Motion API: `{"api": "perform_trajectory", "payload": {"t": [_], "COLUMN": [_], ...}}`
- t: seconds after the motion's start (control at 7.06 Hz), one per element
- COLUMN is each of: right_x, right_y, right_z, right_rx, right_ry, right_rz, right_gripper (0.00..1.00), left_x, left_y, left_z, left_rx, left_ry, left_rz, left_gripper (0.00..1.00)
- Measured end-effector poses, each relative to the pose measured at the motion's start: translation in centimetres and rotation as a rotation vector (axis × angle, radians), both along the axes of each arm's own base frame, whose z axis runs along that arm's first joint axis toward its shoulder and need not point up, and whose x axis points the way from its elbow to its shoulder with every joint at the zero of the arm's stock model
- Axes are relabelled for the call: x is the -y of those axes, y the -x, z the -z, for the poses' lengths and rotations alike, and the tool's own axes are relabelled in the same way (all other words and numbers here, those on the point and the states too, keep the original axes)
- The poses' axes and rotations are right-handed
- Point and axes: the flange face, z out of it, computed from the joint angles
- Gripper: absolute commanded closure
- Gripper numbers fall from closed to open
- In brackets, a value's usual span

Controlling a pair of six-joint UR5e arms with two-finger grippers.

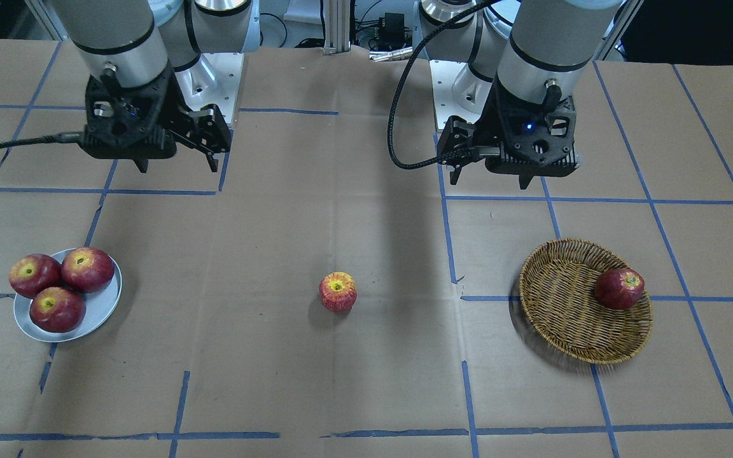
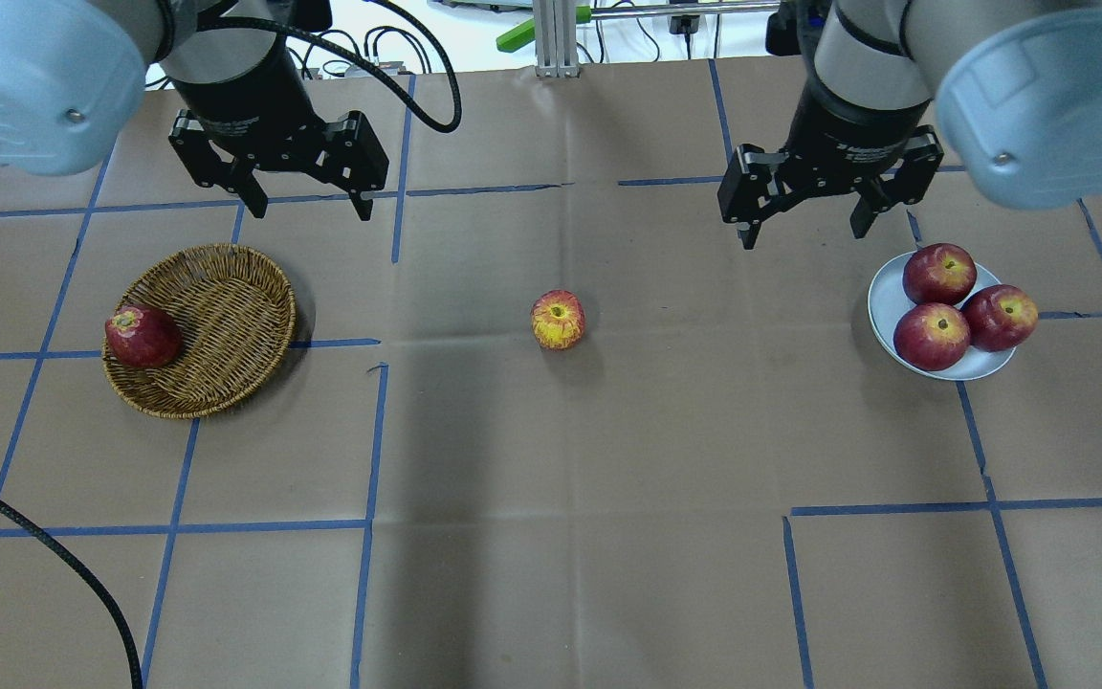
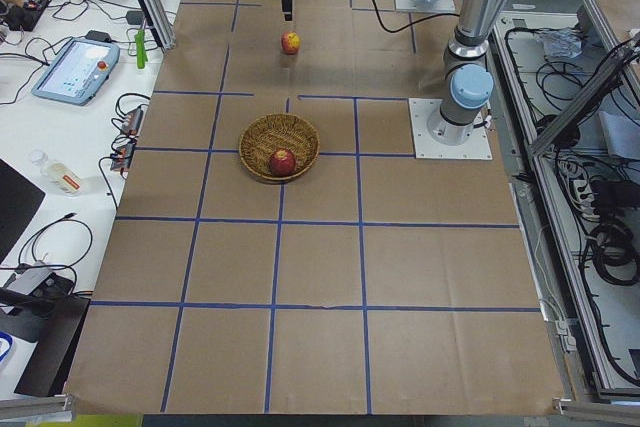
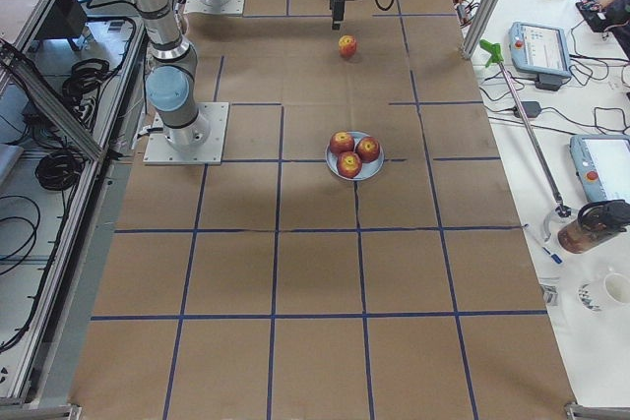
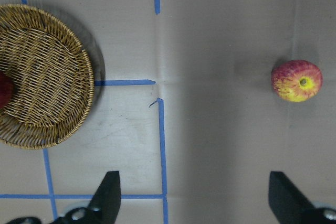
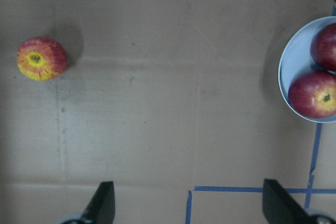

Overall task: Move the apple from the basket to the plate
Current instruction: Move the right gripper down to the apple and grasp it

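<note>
The left arm (image 2: 235, 67) and right arm (image 2: 862, 57) are silver-grey tubes with black bands and rounded pale blue joint caps (image 2: 34, 86), each cap showing a small screw. Each wrist carries an angular black mount and a black two-finger gripper, the left gripper (image 2: 312, 206) and right gripper (image 2: 804, 234). A black braided cable (image 1: 393, 121) loops off the left wrist, whose mount shows a small blue light (image 1: 529, 126).

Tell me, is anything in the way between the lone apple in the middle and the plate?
Nothing visible lies on the table between the apple and the plate. But three dark apples already fill most of the plate, leaving little room.
</note>
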Motion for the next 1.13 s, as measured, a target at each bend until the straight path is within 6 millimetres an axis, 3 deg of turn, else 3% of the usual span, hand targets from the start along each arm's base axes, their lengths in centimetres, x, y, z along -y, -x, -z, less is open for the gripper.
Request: {"api": "perform_trajectory", "payload": {"t": [0.43,0.71,1.13], "right_x": [3.4,4.6,4.5], "right_y": [-9.6,-13.7,-19.1], "right_z": [8.7,14.0,20.7], "right_rx": [0.007,0.014,0.019], "right_ry": [0.033,0.045,0.070], "right_rz": [0.045,0.089,0.120], "right_gripper": [0.00,0.00,0.00], "left_x": [0.5,0.3,-0.1], "left_y": [-4.9,-5.5,-5.4], "left_z": [-0.6,-0.5,-0.2], "left_rx": [-0.008,-0.008,-0.015], "left_ry": [0.004,-0.015,-0.052], "left_rz": [0.047,0.037,0.037], "left_gripper": [0.01,0.01,0.01]}}
